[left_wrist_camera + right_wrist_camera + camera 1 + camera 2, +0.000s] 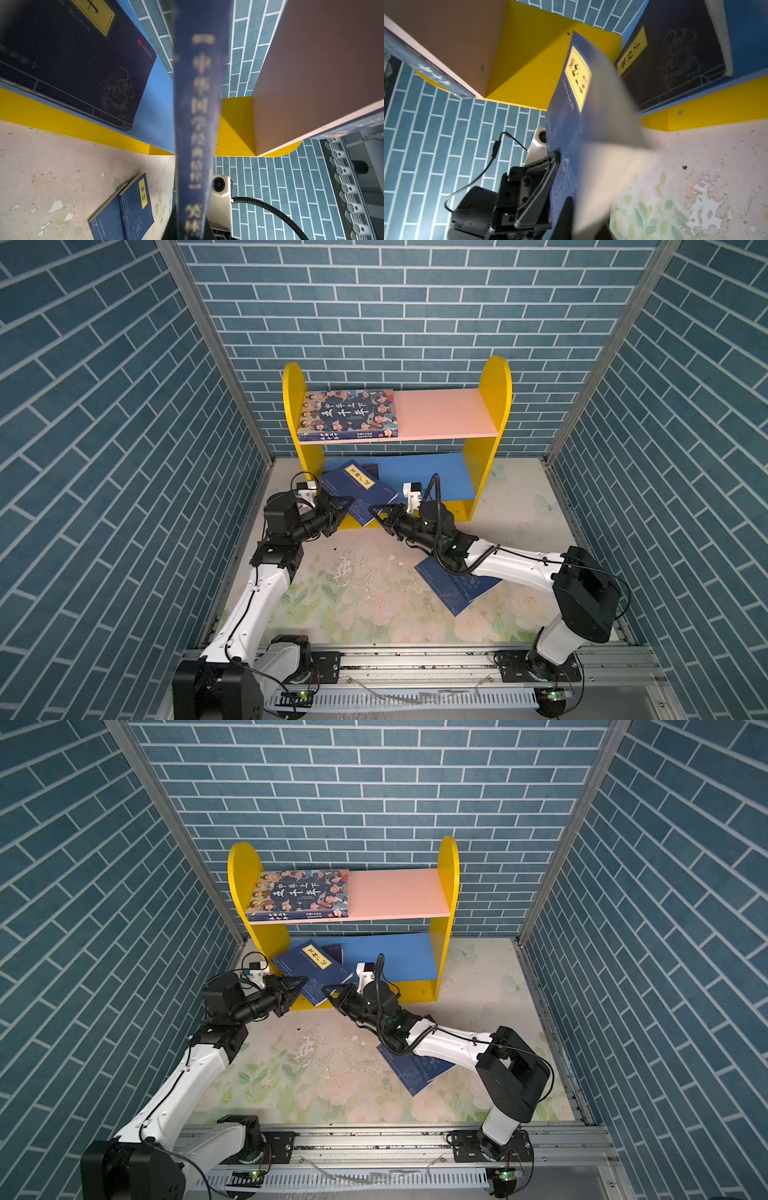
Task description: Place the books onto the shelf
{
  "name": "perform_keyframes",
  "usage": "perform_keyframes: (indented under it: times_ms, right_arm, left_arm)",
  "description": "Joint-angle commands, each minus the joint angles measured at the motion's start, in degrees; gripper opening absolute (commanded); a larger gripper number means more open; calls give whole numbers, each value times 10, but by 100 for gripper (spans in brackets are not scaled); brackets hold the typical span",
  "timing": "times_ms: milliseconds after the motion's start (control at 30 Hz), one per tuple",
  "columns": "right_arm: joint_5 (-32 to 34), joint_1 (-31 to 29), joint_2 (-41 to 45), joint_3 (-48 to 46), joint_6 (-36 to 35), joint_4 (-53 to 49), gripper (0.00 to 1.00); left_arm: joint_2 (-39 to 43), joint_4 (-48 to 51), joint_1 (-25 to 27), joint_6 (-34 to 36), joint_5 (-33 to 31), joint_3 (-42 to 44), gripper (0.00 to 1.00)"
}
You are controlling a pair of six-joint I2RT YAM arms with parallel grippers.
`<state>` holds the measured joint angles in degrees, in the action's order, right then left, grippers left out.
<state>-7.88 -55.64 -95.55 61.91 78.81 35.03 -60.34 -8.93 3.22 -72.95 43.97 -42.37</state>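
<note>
The yellow shelf (pixel 492 406) stands at the back. A thick book with cartoon faces (pixel 347 414) lies flat on its pink upper board (pixel 444 414). A thin navy book with a yellow label (pixel 365 493) hangs tilted at the front of the blue lower board (pixel 436 477). My left gripper (pixel 351 499) is shut on its spine side (pixel 197 124). My right gripper (pixel 372 509) is shut on its page edge (pixel 571 104). Another navy book (pixel 675 58) lies on the blue board beneath it. Two more navy books (pixel 457 593) lie on the table under my right arm.
Blue brick-patterned walls (pixel 124 406) close in the back and both sides. The shelf's yellow side panel (pixel 309 464) is just beside my left wrist. An aluminium rail (pixel 415 664) runs along the front of the floral table cover (pixel 353 593).
</note>
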Motion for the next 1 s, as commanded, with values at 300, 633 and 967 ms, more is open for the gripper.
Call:
perform_keyframes:
  times_ms: [300, 633, 967]
  right_arm:
    - [-83, 37, -29, 20, 1, 40, 6]
    - [-154, 61, -4, 8, -6, 15, 8]
    - [-219, 77, -17, 27, 2, 28, 9]
  left_arm:
    - [-7, -42, -18, 1, 31, 6, 33]
    - [-33, -54, -37, 3, 34, 0, 34]
    - [-56, -82, -37, -19, 34, 11, 30]
